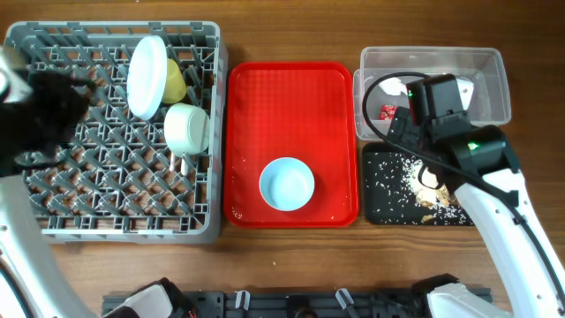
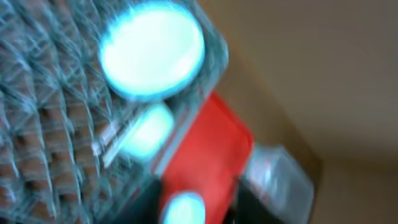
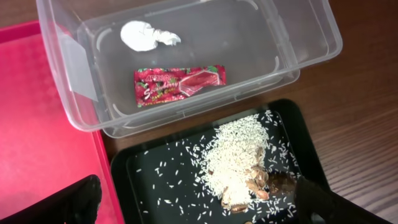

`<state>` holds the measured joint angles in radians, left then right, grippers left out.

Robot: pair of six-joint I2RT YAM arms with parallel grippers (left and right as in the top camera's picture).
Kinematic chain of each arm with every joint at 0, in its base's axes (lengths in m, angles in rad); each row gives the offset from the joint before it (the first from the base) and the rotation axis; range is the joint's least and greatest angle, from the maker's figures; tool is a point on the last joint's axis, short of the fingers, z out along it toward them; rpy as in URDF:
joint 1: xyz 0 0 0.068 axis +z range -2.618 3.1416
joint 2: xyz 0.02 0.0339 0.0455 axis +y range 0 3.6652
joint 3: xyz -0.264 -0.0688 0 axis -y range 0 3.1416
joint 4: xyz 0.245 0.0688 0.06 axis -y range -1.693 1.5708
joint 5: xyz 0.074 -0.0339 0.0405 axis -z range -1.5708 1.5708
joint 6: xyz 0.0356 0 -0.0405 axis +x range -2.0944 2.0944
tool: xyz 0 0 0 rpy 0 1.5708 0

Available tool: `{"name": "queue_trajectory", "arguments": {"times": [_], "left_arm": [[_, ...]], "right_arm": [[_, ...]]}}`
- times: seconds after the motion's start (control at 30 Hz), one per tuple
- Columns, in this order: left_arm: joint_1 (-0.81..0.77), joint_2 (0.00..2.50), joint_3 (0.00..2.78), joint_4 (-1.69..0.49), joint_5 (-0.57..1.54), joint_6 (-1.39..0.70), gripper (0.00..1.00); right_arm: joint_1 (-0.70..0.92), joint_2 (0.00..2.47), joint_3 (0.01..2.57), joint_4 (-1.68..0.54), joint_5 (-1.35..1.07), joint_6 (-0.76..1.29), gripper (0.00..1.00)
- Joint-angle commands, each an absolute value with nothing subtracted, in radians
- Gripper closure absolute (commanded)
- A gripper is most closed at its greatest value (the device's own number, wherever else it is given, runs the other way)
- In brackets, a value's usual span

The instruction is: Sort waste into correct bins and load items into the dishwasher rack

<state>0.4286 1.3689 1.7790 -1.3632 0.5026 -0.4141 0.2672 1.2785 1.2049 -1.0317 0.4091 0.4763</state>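
Far left: left gripper [image 1: 46, 104] blurred over the dishwasher rack [image 1: 115, 190], opening impossible to tell; plate [image 1: 146, 76], yellow cup [image 1: 176, 82], one bowl [image 1: 187, 128] among its pegs. Centre: second bowl [image 1: 286, 184] on the red tray [image 1: 291, 97]. Right: wrapper [image 3: 179, 84] and tissue [image 3: 148, 35] in the clear tub [image 3: 301, 59], rice [image 3: 239, 155] on the black tray [image 3: 155, 180], right gripper [image 3: 199, 208] spread wide, empty.

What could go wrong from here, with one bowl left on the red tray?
1. The right hand hangs open high over the rice scraps on the shallow black tray; a sideways move lower down could sweep grains onto the table.
2. The left wrist view is blurred, and the plate stands on edge in the dishwasher rack beside the yellow cup; a knock may tip it.
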Motion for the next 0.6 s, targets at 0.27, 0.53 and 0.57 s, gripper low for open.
{"name": "queue_trajectory", "arguments": {"times": [0.27,0.53,0.57], "left_arm": [[-0.458,1.371,1.404,-1.161,0.242,-0.598,0.93],[-0.64,1.379,1.245,-1.082,-0.017,-0.722,0.7],[-0.653,1.382,1.194,-1.061,-0.043,-0.752,0.68]], "right_arm": [[0.263,1.302,1.204,-1.025,0.391,0.471,0.0],[0.263,1.304,1.203,-1.016,0.391,0.471,0.0],[0.263,1.304,1.203,-1.008,0.391,0.471,0.0]]}}
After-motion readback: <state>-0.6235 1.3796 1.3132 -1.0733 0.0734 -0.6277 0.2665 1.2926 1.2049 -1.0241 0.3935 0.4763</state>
